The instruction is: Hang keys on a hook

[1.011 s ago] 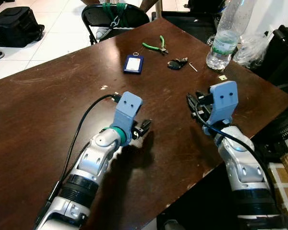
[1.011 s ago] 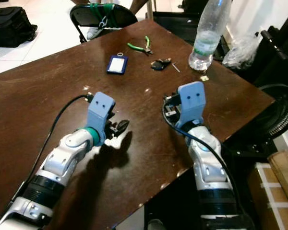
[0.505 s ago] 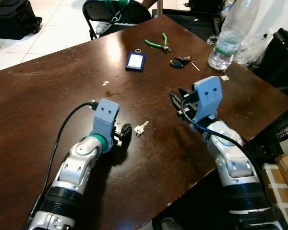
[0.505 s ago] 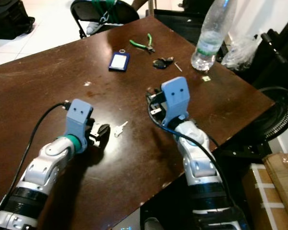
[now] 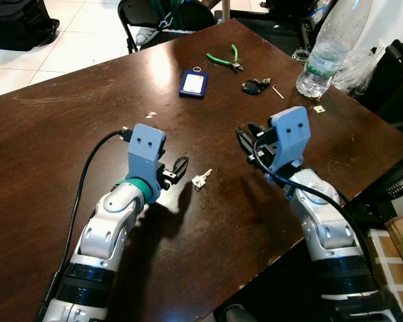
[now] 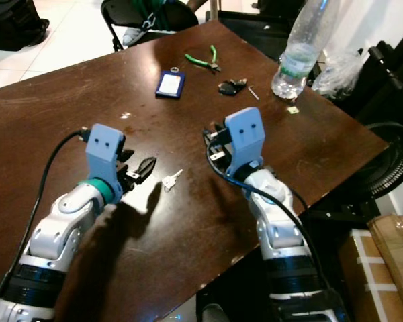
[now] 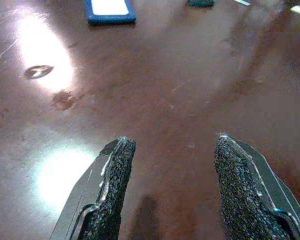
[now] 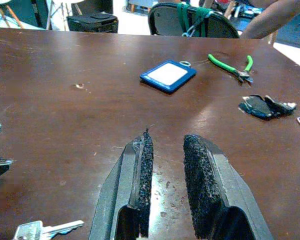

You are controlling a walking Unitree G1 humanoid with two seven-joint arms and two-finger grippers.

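Note:
A small silver key (image 5: 201, 179) lies flat on the dark brown table (image 5: 67, 127), between my two grippers. My left gripper (image 5: 179, 166) hovers just left of the key, open, with bare table between its fingers (image 7: 115, 170). My right gripper (image 5: 247, 139) sits right of the key, a little farther back. It is open with a narrow gap, and its pads (image 8: 144, 165) hold nothing. The right wrist view shows the key (image 8: 47, 230) low and off to one side of the fingers.
At the far side of the table lie a blue card holder (image 5: 193, 83), green pliers (image 5: 225, 59), a black key fob (image 5: 254, 86) and a small hex key (image 5: 277, 92). A water bottle (image 5: 326, 50) stands at the far right. A chair (image 5: 162, 12) and a black bag (image 5: 20, 23) are beyond the table.
My left gripper pulled back off the key, uncovering it, then rose a little. The right gripper shifted left toward the table's middle. The camera also moved.

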